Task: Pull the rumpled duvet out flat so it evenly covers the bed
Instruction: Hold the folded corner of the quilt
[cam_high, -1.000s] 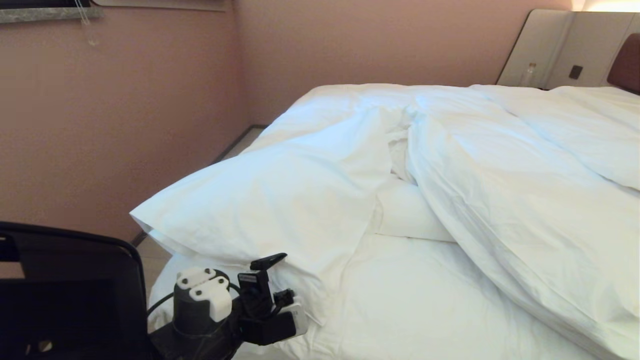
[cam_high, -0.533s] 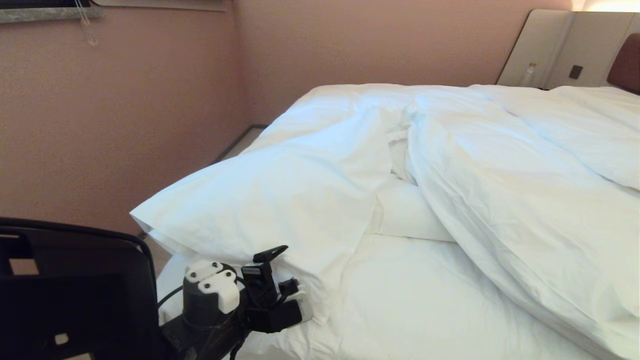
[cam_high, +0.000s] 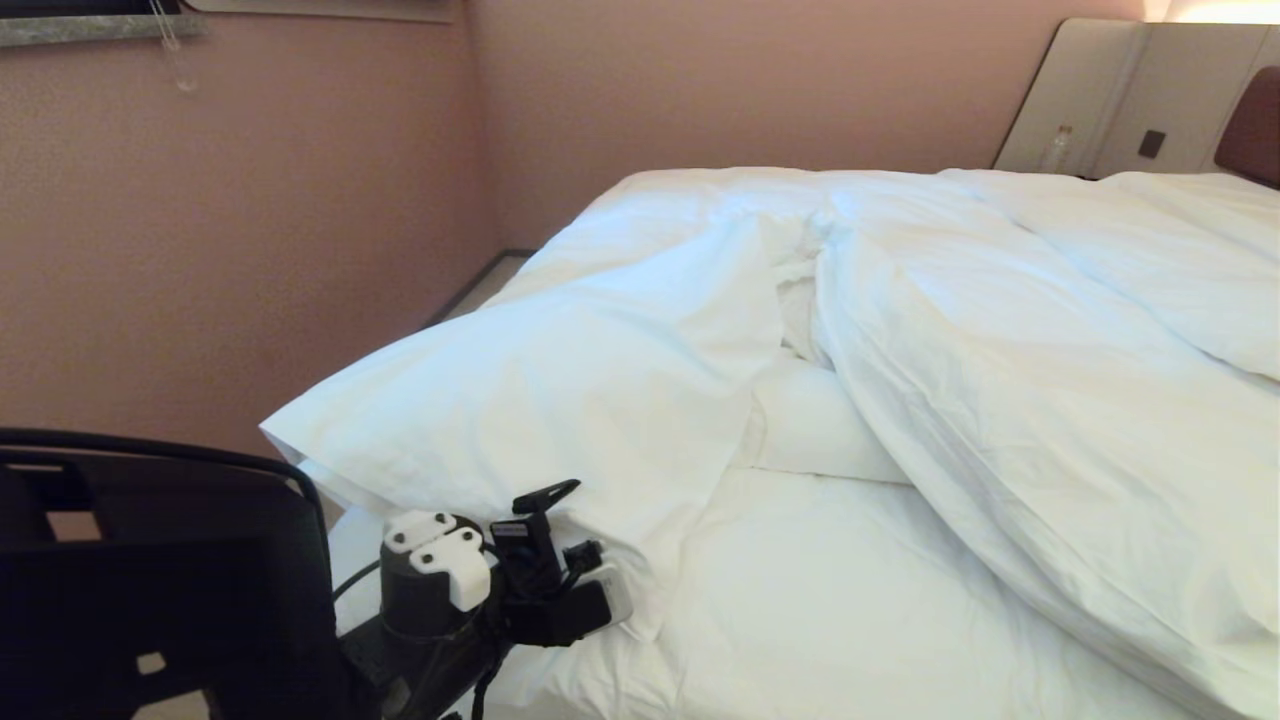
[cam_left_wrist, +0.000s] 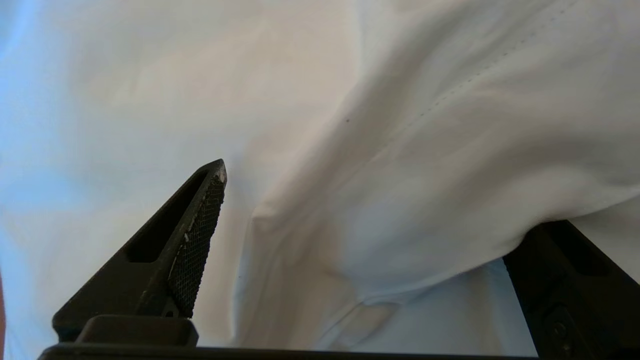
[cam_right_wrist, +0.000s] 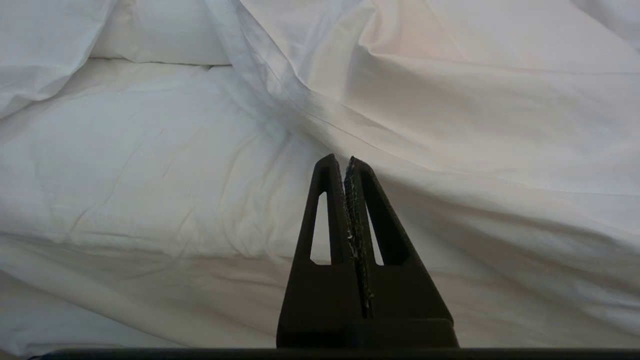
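The white duvet (cam_high: 1000, 380) lies rumpled across the bed, heaped toward the right. One part of it (cam_high: 560, 390) is folded back at the near left. The bare fitted sheet of the bed (cam_high: 850, 610) shows in front. My left gripper (cam_high: 585, 545) is at the near left edge of that fold. It is open, one finger (cam_left_wrist: 200, 225) is bare, and the other finger (cam_left_wrist: 565, 280) sits partly under the cloth. A fold of the duvet (cam_left_wrist: 400, 200) lies between the jaws. My right gripper (cam_right_wrist: 345, 161) is shut and empty, pointing at the sheet and the duvet (cam_right_wrist: 475, 100).
A black frame (cam_high: 150, 580) fills the lower left beside my left arm. A pink wall (cam_high: 250, 250) runs along the bed's left side, with a narrow floor strip (cam_high: 480, 290) between. The brown headboard (cam_high: 1250, 120) and a bottle (cam_high: 1055, 150) are at the far right.
My left arm has crept up and to the right, further against the duvet's folded edge. Its jaws stay open. The duvet has not shifted.
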